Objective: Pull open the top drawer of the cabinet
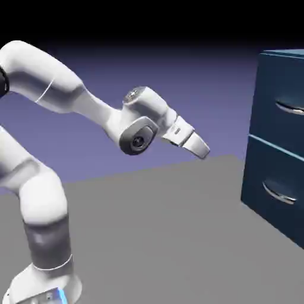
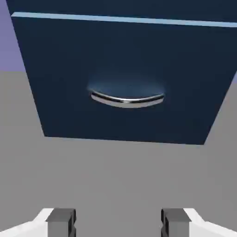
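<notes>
The dark navy cabinet (image 1: pixel 279 142) stands at the exterior view's right edge with two stacked drawer fronts. The top drawer (image 1: pixel 284 89) is flush and carries a curved silver handle (image 1: pixel 292 108). My gripper (image 1: pixel 203 150) hangs in the air well left of the cabinet, tilted downward toward it, touching nothing. In the hand view my gripper (image 2: pixel 118 224) is open, its two grey fingertips (image 2: pixel 60 222) wide apart with only table between them. That view is filled by the lower drawer front (image 2: pixel 125 69) and its handle (image 2: pixel 127 99). Only a thin strip of the top drawer (image 2: pixel 125 7) shows above the seam.
The grey table (image 1: pixel 166 237) stretches between the arm's base and the cabinet. The lower drawer handle (image 1: pixel 279 193) sits just above the table surface. A blue-violet backdrop lies behind everything.
</notes>
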Robot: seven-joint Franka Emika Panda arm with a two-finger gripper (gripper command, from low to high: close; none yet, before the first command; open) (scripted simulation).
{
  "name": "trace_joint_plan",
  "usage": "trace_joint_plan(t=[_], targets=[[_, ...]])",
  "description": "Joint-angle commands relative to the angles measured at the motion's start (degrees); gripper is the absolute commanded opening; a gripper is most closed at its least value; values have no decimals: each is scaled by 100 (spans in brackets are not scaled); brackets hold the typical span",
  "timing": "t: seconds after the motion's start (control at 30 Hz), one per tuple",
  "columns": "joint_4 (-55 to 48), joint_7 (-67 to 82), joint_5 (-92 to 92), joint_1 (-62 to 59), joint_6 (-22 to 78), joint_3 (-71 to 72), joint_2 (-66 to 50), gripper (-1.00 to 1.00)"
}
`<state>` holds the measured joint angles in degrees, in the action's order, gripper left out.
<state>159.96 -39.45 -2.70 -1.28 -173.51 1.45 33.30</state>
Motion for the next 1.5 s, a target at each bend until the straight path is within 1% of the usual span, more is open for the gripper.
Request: trace_joint_plan(t=[0.0,1.47], targets=[[-87,250,-224,-163,41,121,54,0],[-3901,11213,-10083,-7323,1863,5417,2405,0]])
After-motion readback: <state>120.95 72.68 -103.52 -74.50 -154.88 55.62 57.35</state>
